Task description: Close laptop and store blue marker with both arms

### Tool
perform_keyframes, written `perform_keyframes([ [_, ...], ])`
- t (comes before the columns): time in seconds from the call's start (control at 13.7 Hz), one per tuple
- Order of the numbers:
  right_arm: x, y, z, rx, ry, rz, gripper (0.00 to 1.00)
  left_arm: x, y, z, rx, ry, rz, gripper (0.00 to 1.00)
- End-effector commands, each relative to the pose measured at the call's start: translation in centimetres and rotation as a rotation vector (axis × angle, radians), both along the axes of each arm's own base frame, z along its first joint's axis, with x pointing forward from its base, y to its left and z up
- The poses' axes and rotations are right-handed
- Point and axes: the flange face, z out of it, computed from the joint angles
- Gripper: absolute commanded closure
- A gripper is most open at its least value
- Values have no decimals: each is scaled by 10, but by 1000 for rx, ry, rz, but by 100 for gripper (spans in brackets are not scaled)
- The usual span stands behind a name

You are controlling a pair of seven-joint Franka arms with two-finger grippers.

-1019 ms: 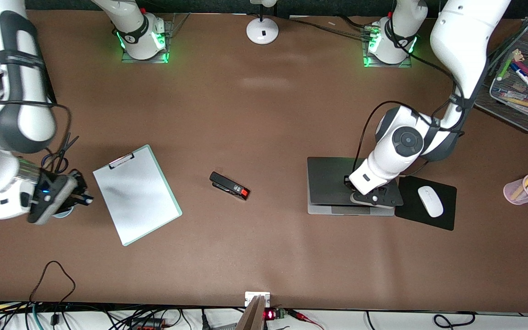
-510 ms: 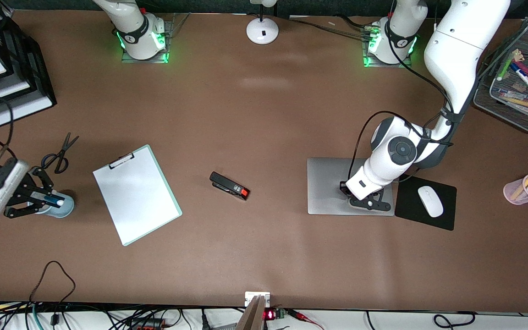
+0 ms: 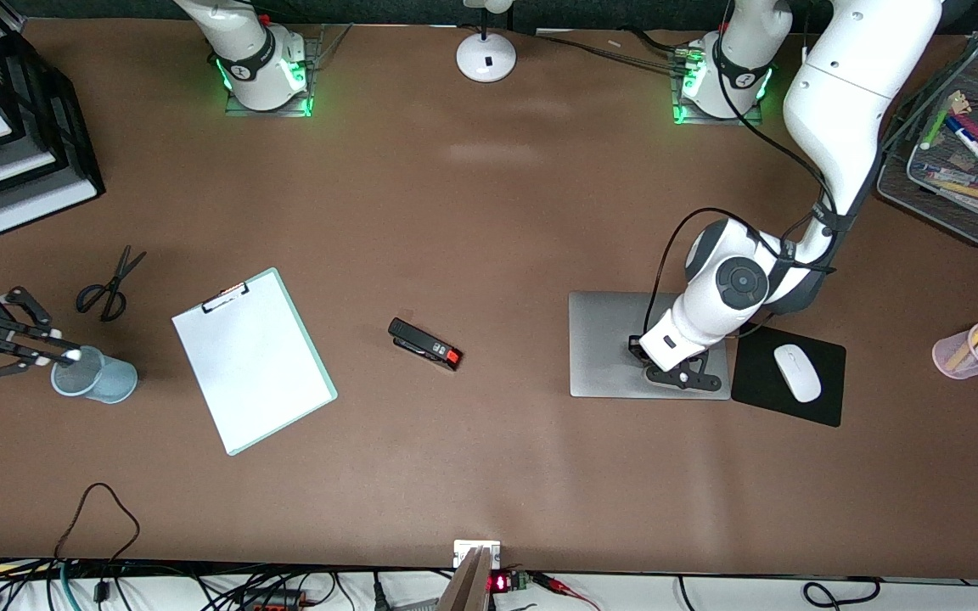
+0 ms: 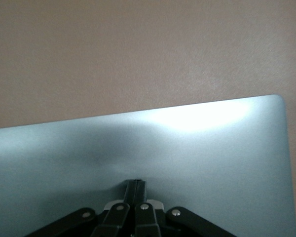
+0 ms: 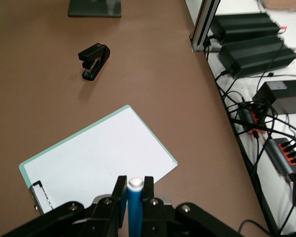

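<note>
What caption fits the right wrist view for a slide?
Right gripper shut on the blue marker, above the clipboard, stapler on the table.

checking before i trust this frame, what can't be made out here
- Marker: right wrist view shows only its pale tip and some blue shaft; the right claw, shut on it over the cup, hides the rest.
- Right arm: cut off by the front view's edge.
- Laptop: the left arm covers part of the lid in front view; the left claw is shut on the lid.
- Logo: not visible in any view.

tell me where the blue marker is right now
The blue marker is clamped in the right gripper, just above the pale blue cup at the right arm's table end.
</note>
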Motion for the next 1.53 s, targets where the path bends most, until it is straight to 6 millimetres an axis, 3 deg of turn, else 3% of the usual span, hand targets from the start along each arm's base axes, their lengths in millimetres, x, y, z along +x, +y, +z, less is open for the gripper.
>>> perform_keyframes([
  [0.0,-4,-16,-5,63,-44,25,100,2,1,-11,10,5,-23,98],
  [0.29,-10,-46,-35,109,-59,15,100,7,5,3,13,-7,-15,98],
  [0.51,-17,-66,-55,138,-50,10,100,10,12,43,50,0,-12,98],
  [0.58,-19,-71,-61,154,-44,4,100,13,17,67,67,-2,-6,98],
  [0.8,-21,-76,-72,168,-42,8,100,20,24,120,133,73,4,73],
  [0.95,-21,-76,-77,172,-37,8,100,21,28,145,158,103,11,0],
  [1.16,-21,-78,-93,179,-32,14,100,16,26,178,171,88,12,0],
  [1.46,-21,-84,-114,214,-56,14,100,16,38,247,205,137,43,0],
])
